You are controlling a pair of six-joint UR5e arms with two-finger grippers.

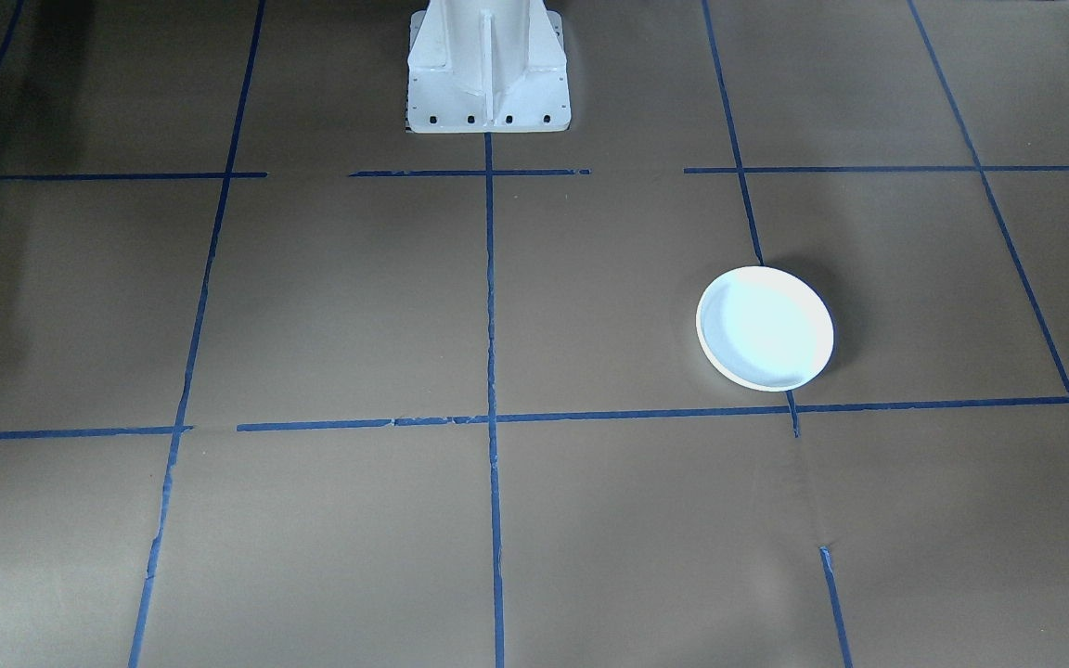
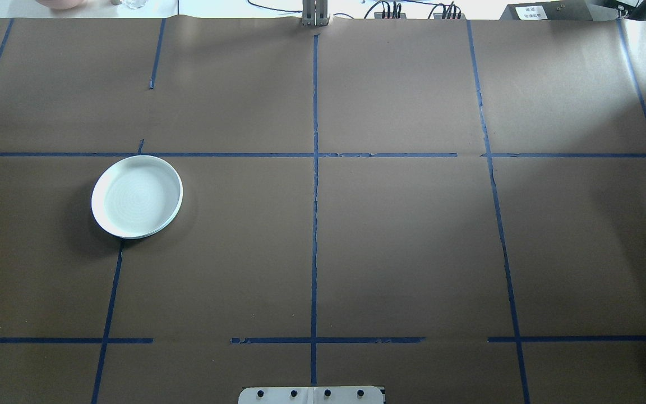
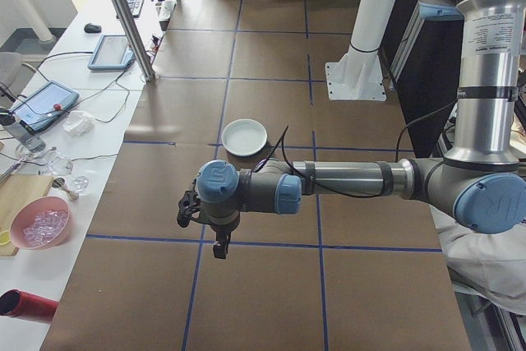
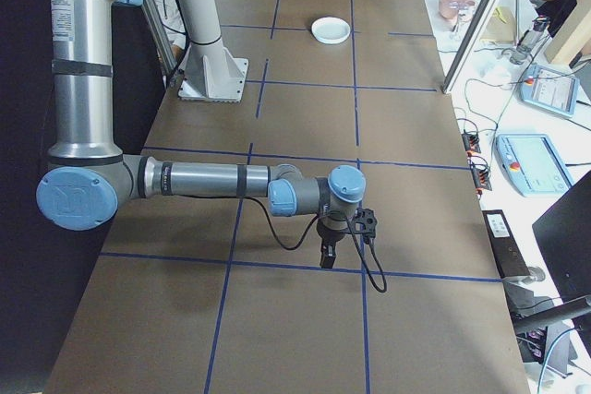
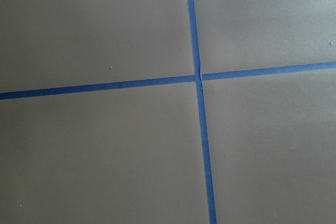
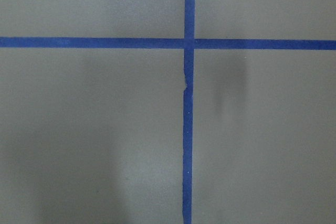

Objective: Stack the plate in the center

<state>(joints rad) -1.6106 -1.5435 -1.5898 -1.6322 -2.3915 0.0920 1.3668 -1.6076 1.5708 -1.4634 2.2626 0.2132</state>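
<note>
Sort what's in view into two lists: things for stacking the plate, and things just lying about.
For the job: plate, left gripper, right gripper.

Lying about: pink bowl, tablet, red tube, all on the side bench.

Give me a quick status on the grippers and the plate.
Left gripper and right gripper hang over bare table, open or shut unclear. One plate visible, on robot's left, untouched. Nothing near it.
</note>
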